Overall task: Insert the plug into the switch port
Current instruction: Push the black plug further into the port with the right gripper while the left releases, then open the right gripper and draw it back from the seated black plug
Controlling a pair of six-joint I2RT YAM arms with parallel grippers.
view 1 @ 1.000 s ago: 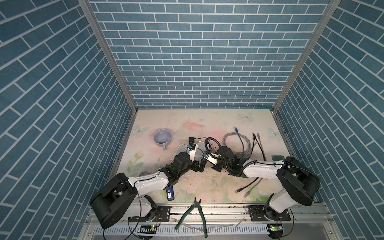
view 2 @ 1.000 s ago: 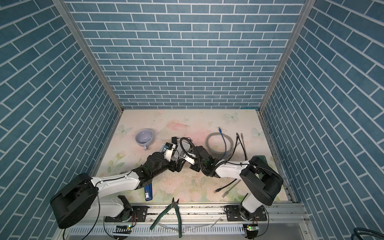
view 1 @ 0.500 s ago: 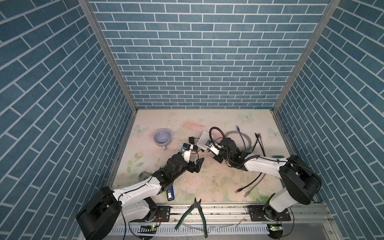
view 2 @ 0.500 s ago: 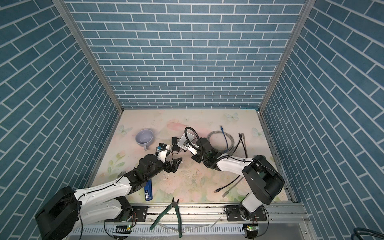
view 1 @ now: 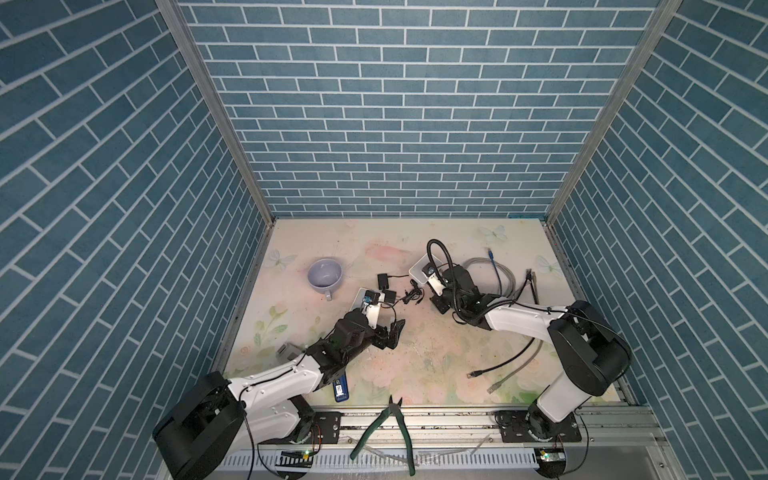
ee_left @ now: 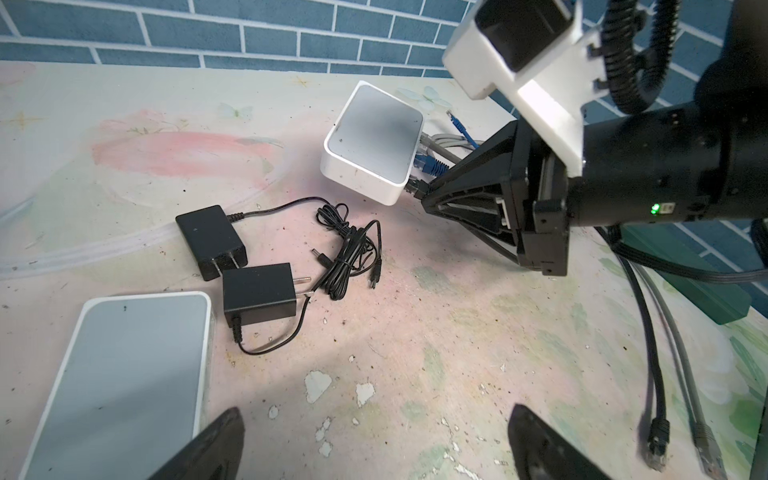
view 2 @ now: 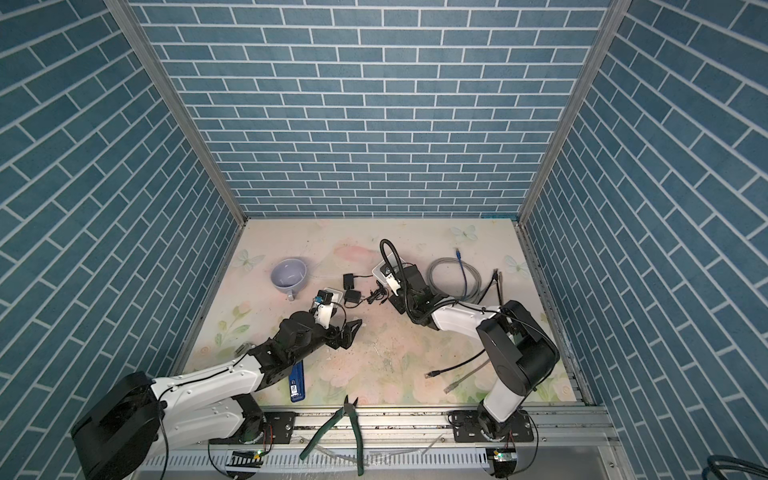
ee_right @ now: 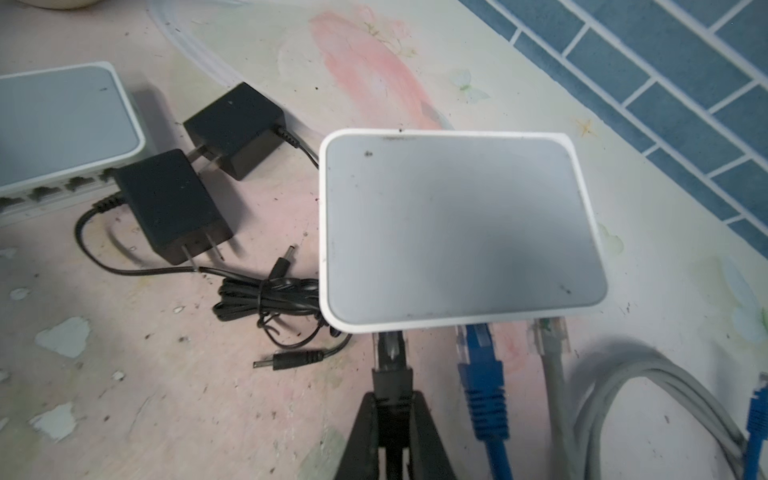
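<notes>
The black cable plug (ee_right: 390,353) is clamped by the right gripper (ee_right: 392,399) and is held at a port (ee_right: 388,331) of the flat white switch box (ee_right: 457,228), seemingly in. Setting the switch down and letting go is called for next. The left gripper (ee_left: 374,424) is kept empty, fingers spread wide apart.

Right end effector (ee_left: 424,196) is pinched tight on the black plug (ee_left: 413,188), nose right at the port face of the small white switch (ee_left: 370,141). A blue plug (ee_left: 432,165) and a grey cable (ee_left: 449,142) sit just beside it on that face. Near the switch lie two black power adapters (ee_left: 210,239) (ee_left: 257,293) with tangled leads (ee_left: 349,253). Well apart from the switch there's a second white switch (ee_left: 120,374), and the left end effector (ee_left: 374,440) gapes wide above the bench (ee_left: 436,340).
</notes>
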